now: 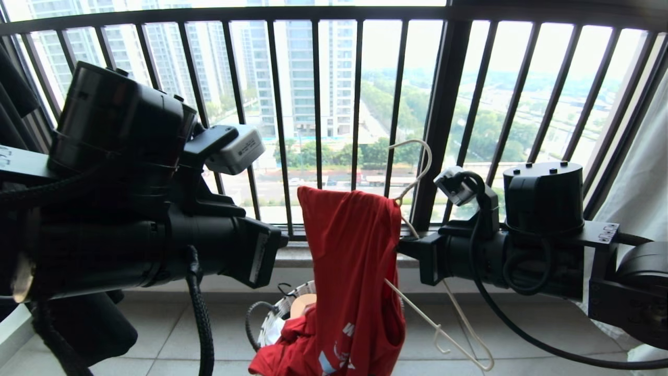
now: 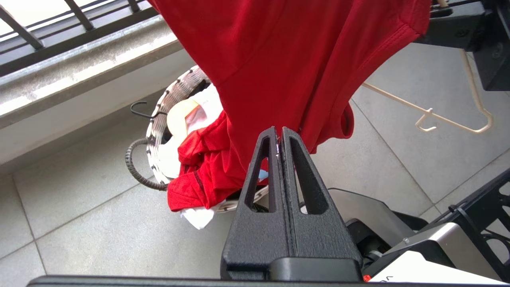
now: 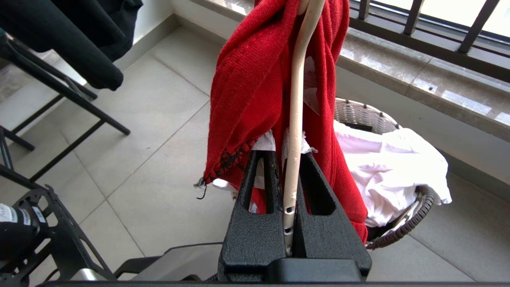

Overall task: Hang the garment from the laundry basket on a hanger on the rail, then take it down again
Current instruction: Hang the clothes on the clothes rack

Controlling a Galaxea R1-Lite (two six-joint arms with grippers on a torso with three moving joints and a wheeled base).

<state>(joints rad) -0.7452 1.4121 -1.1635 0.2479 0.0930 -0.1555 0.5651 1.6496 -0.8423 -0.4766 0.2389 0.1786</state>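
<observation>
two grippers flank one red t-shirt [image 1: 349, 261], which hangs between them in front of the black window railing [image 1: 318, 99]. on the left, the left gripper [image 2: 279, 133] has its black fingers [image 2: 261, 167] pressed together, tips by the side of the shirt, well above its lower end; a sliver of fabric appears nipped between the tips, though the wrist view does not make that certain. just beyond those tips the shirt drops in a long fold, its lower part bunched over the white rim of the round laundry basket [image 2: 153, 131] on the grey tiled floor [image 2: 99, 235]. a white garment [image 3: 382, 159] fills the basket beneath the red cloth, and a tan curved piece [image 2: 179, 115] shows inside it.

in the middle, the shirt's upper edge sits level with both grippers, and its white print [image 1: 347, 330] shows low down near the basket.

on the right, the right gripper [image 3: 289, 153] is clamped on the cream-white wire hanger [image 1: 443, 318]: the thin wire runs straight between its fingers [image 3: 318, 191]. the hanger's hook rises above that gripper against the railing, while its shoulder and bottom bar slant down below it, one of them overlapping the shirt's right side. red fabric drapes against the wire right at the fingertips. a pale curtain [image 1: 639, 172] hangs beyond the right arm.
</observation>
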